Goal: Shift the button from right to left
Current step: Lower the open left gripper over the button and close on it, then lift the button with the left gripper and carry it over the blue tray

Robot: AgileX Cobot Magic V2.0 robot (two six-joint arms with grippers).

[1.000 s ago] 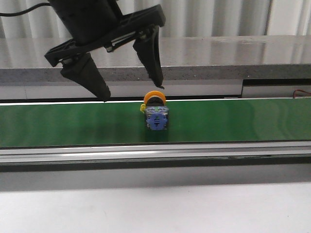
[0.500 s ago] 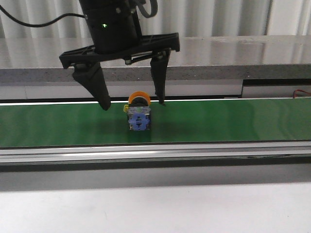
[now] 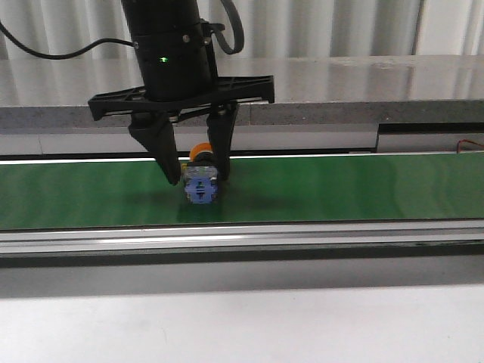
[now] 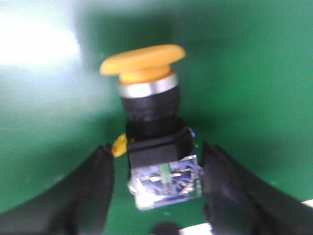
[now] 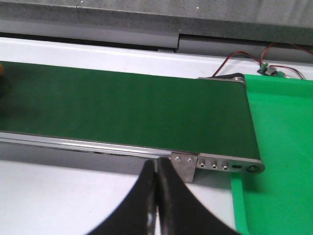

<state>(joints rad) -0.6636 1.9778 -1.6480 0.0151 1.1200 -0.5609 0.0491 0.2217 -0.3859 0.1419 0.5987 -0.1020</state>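
The button [image 3: 200,186] lies on its side on the green belt [image 3: 340,189], yellow-orange cap toward the back, blue-grey contact block toward the front. My left gripper [image 3: 198,180] is lowered over it with one finger on each side of the block. In the left wrist view the button [image 4: 156,142] sits between the fingers [image 4: 93,186]; the finger on one side is against or almost against the block, and a narrow gap shows on the other side. The jaws are open. My right gripper [image 5: 157,169] is shut and empty, over the white table by the belt's right end.
The belt's metal side rail [image 3: 302,238] runs along the front, and a grey ledge [image 3: 340,113] runs behind it. In the right wrist view the belt [image 5: 122,107] ends at a roller bracket [image 5: 215,163], beside a green mat [image 5: 279,147] and a small wired board [image 5: 271,71].
The button has ridden left along the belt. My left gripper has followed it, come down, and narrowed its fingers from wide apart to close around the contact block.
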